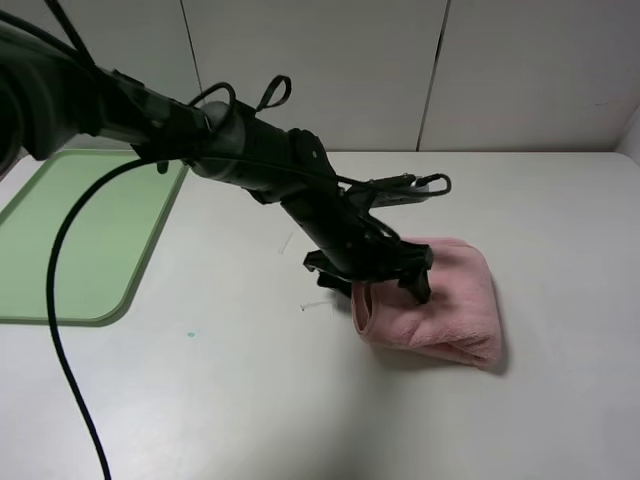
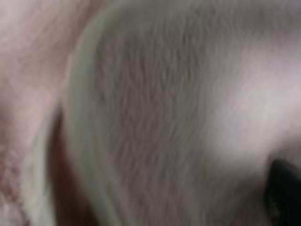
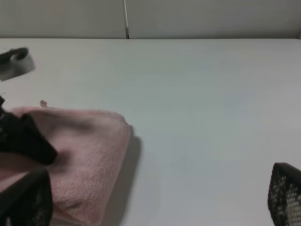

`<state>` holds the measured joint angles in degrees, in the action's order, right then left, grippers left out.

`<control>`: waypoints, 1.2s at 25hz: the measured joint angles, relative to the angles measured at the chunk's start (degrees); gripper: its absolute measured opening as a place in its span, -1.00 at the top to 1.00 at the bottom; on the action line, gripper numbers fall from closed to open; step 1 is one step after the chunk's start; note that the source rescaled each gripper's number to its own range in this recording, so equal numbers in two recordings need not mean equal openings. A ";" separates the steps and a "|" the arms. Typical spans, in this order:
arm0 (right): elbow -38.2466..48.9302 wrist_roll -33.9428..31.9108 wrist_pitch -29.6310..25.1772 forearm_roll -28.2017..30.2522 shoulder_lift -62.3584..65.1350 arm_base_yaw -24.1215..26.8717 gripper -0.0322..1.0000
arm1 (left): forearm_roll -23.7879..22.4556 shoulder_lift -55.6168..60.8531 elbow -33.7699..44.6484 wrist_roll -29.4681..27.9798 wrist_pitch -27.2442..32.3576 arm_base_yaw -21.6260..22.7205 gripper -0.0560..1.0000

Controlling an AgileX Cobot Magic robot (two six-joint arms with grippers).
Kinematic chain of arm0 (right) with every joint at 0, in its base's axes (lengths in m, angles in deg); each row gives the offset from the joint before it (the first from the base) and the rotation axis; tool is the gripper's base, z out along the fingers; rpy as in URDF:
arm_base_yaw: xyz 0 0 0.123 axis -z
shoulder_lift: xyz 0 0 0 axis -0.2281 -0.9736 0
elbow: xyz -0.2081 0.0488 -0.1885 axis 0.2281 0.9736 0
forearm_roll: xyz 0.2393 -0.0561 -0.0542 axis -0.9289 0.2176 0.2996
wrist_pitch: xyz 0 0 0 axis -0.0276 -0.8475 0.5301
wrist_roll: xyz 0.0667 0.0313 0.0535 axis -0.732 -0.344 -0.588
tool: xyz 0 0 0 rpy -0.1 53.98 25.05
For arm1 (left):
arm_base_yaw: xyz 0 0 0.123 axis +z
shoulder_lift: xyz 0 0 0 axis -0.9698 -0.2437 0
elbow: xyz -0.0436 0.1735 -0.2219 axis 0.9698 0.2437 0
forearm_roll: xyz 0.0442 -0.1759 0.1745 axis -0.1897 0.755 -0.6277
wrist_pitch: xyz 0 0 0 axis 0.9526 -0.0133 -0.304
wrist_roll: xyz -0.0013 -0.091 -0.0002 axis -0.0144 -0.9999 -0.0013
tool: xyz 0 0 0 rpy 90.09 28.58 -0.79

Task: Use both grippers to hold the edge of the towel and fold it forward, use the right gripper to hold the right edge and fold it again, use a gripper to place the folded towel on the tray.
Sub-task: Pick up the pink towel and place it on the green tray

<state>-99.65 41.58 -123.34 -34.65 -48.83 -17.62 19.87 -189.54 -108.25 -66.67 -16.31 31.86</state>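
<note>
The pink towel (image 1: 450,300) lies folded into a thick bundle on the white table, right of centre. My left gripper (image 1: 375,283) reaches across from the left and is down at the bundle's left end, its black fingers (image 1: 420,285) standing apart with the cloth fold between them. In the left wrist view, blurred towel (image 2: 164,117) fills the picture, with one dark fingertip (image 2: 284,193) at a corner. The right gripper (image 3: 157,190) is open and empty, to the right of the towel (image 3: 89,155) and out of the exterior view. The light green tray (image 1: 90,230) sits at the far left.
The left arm (image 1: 260,160) stretches over the table between tray and towel, and its black cable (image 1: 55,330) hangs down toward the front left. White wall panels (image 1: 400,70) close off the back. Bare table (image 3: 211,117) lies right of the towel.
</note>
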 joint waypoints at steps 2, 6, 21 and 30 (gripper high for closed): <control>0.00 0.00 0.00 -0.02 0.00 0.00 -1.00 | 0.90 -0.21 0.00 0.16 -1.36 -0.34 -0.62; 0.00 0.00 0.00 -0.02 0.05 0.00 -1.00 | 1.35 -0.40 0.00 0.21 -2.07 -0.34 -0.51; 0.00 0.00 0.00 -0.02 0.05 0.00 -1.00 | 0.92 -1.54 0.18 1.81 -3.29 -0.34 0.62; 0.00 0.00 0.00 -0.02 0.05 0.00 -1.00 | 0.02 -1.54 0.18 1.81 -3.18 -0.34 0.62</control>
<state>-99.65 41.58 -123.34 -34.68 -48.78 -17.62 19.89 -191.08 -108.08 -64.86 -19.49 31.52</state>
